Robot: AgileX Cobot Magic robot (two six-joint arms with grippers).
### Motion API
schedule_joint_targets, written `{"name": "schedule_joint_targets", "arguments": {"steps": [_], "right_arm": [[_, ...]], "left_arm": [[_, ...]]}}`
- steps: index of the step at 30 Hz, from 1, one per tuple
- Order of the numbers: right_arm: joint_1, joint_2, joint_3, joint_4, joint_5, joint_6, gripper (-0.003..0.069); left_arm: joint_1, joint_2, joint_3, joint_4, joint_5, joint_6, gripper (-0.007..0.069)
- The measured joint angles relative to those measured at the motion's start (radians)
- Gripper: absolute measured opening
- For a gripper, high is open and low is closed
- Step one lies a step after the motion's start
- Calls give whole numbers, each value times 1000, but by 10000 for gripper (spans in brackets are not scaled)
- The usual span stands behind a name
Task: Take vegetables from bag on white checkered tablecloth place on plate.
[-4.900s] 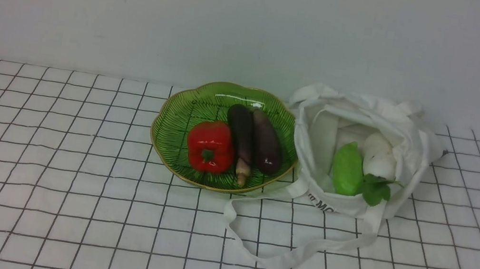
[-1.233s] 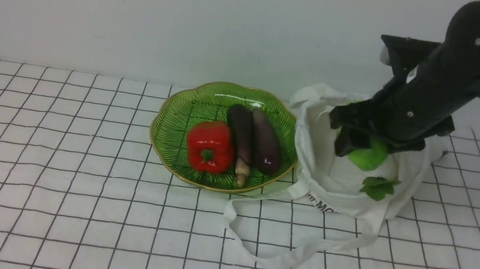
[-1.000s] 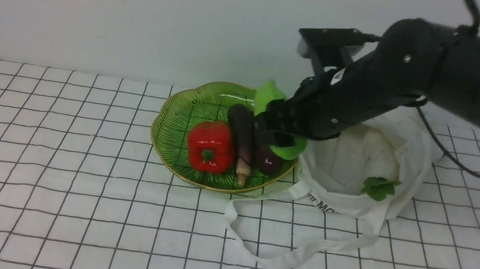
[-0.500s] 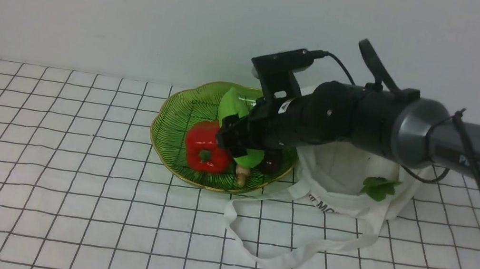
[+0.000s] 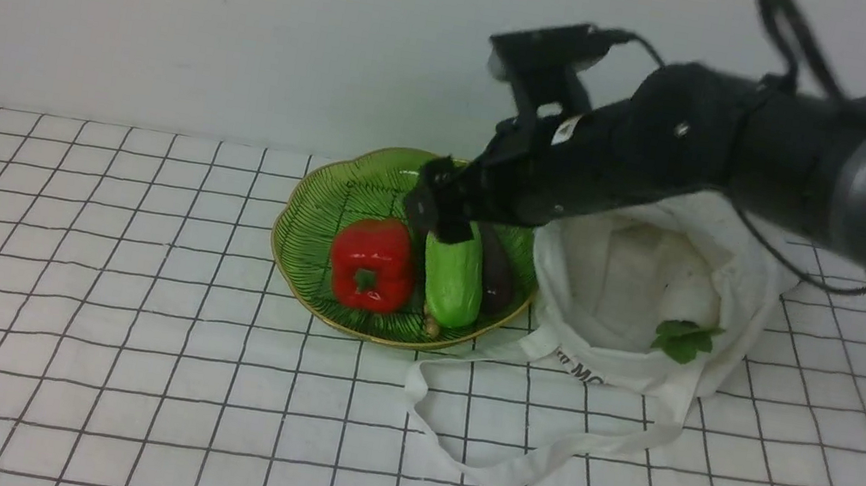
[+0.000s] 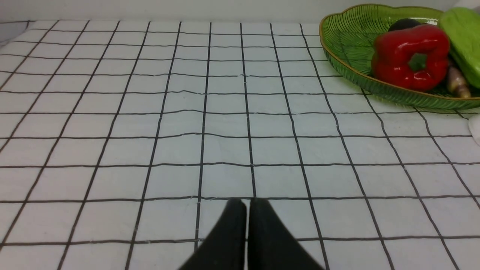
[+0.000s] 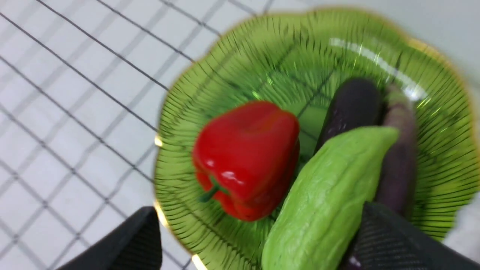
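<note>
Cucumber (image 5: 454, 277): on plate (image 5: 309, 258), lying over 2 eggplants (image 5: 496, 270), beside pepper (image 5: 373, 264). Long axis: near-to-far, far end angled slightly left. Finish: light green, glossy, oblong, tapered at 1 end.

Right gripper (image 7: 258, 236): jaws wide apart, holding nothing. Left gripper (image 6: 245, 240): jaws together, holding nothing.

Black letters partly readable as "MC" on the white cloth bag (image 5: 639, 367)
</note>
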Motion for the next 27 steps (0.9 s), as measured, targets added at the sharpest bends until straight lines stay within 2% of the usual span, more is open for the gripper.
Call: {"name": "schedule_joint_targets", "arguments": {"steps": [3,4,5,7,12,14,18,23,27], "right_arm": [[-13,-136,0,-18,106,0,556],[-25,-240,0,-52,188,0,494],[-27,-251,0,-57,197,0,486],[-37,-338,-1,-92,265,1,425],[-89,-583,-3,-222,554,88,203],[-100,-625,1,-244,591,111,164],[-135,-831,72,-345,633,208,21],[-141,-1102,269,-402,638,297,-13],[-142,-1315,483,-407,510,350,-14]], "left_arm": [[0,0,0,0,0,0,-8],[0,0,0,0,0,0,-8],[0,0,0,0,0,0,-8],[0,0,0,0,0,0,-8],[0,0,0,0,0,0,-8],[0,0,0,0,0,0,-8],[0,0,0,0,0,0,-8],[0,0,0,0,0,0,-8],[0,0,0,0,0,0,-8]]}}
